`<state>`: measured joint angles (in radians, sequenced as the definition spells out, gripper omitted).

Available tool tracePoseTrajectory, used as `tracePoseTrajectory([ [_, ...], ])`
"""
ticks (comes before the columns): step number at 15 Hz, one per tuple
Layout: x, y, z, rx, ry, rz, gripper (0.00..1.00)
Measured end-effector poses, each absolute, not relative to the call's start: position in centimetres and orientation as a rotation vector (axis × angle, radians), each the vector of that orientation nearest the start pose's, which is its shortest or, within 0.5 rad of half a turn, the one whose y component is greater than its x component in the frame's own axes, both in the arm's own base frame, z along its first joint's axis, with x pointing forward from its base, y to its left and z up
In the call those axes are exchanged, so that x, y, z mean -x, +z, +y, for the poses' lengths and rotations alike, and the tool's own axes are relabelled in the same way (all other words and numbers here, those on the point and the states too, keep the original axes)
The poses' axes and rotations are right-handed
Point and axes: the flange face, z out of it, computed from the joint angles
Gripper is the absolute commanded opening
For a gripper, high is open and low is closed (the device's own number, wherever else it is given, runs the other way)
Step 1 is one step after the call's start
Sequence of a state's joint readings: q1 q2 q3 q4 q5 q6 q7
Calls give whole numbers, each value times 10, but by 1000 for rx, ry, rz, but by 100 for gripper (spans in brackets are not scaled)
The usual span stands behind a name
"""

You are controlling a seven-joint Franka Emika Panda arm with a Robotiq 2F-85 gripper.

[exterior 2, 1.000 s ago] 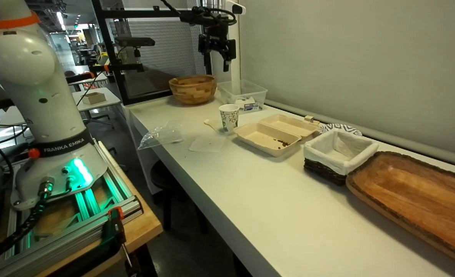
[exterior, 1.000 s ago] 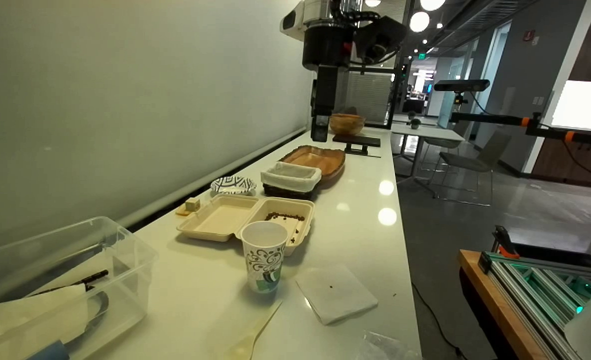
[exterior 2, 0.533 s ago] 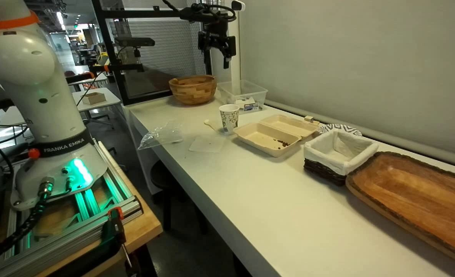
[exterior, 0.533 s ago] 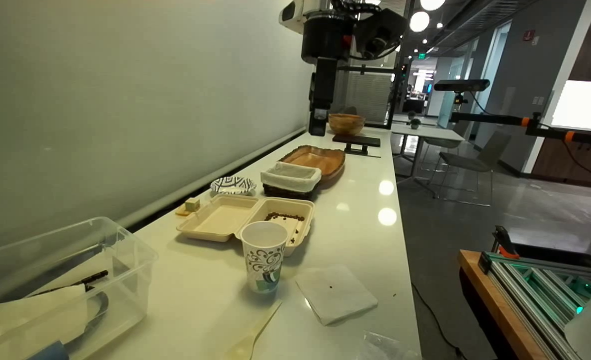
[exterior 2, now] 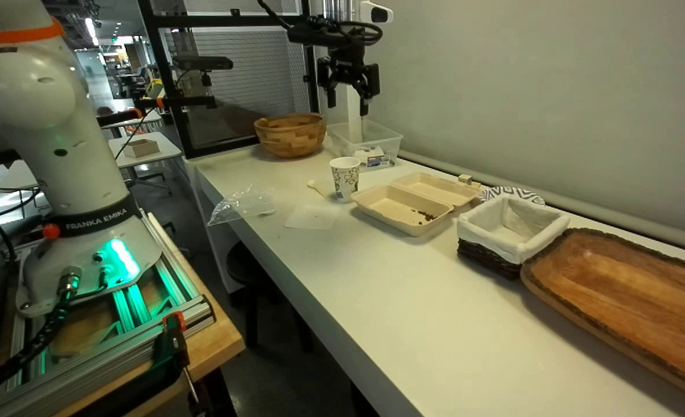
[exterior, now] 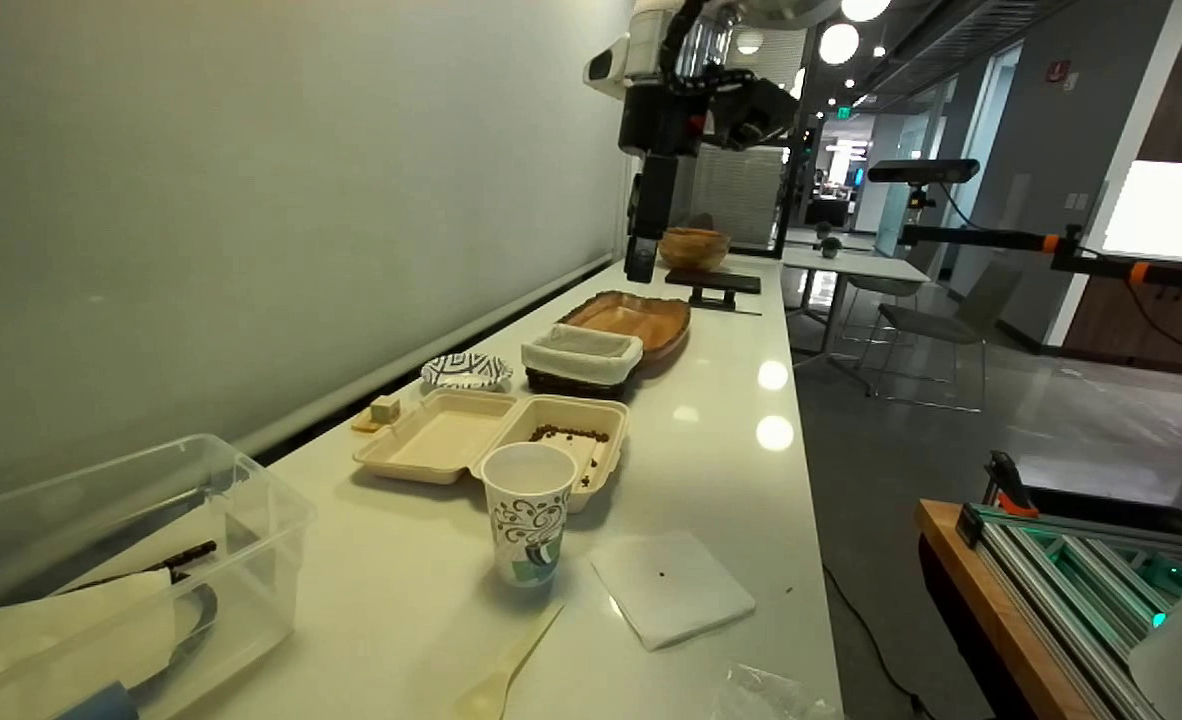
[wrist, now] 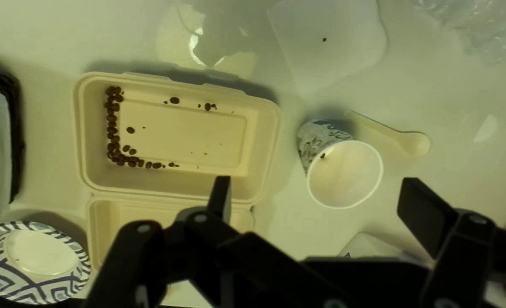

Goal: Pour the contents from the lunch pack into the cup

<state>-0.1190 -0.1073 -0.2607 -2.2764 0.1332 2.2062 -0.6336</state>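
Observation:
The beige lunch pack [exterior: 441,440] lies open on the counter, also in an exterior view [exterior 2: 389,202] and in the wrist view [wrist: 184,137]. Dark brown beans [wrist: 112,128] line one end and a side of one half; a few lie loose. The white printed cup [exterior: 529,530] stands upright beside it, also in an exterior view [exterior 2: 345,176]. In the wrist view the cup [wrist: 343,175] shows a small dark speck inside. My gripper [exterior 2: 348,106] is open and empty, high above the counter, also in an exterior view [exterior: 640,262]. In the wrist view the cup appears between its fingers [wrist: 316,192].
A clear plastic bin [exterior: 251,560], a spoon [wrist: 403,139], a napkin [exterior: 673,590] and a plastic bag [exterior 2: 244,202] lie around the cup. A patterned bowl [wrist: 39,261], a lined basket [exterior 2: 510,226] and a wooden tray [exterior 2: 620,289] stand beyond the lunch pack. A wooden bowl [exterior 2: 290,136] also stands there.
My gripper rose slightly, then moved lower and farther from one camera, to the right in the other exterior view. It stays open. The lunch pack and cup have not moved.

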Motion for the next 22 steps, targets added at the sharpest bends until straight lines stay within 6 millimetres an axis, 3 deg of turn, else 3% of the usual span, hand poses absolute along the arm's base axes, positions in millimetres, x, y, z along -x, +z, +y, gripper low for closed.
tracePoseTrajectory([
  [4, -456, 376, -253, 3038, -237, -248, 100],
  [9, -458, 338, -307, 3053, -329, -227, 100],
  [11, -459, 330, -312, 3056, -313, -224, 100],
  [17, -463, 335, -310, 3066, -340, -219, 100],
  [22, -481, 299, -328, 3087, -333, -128, 100],
])
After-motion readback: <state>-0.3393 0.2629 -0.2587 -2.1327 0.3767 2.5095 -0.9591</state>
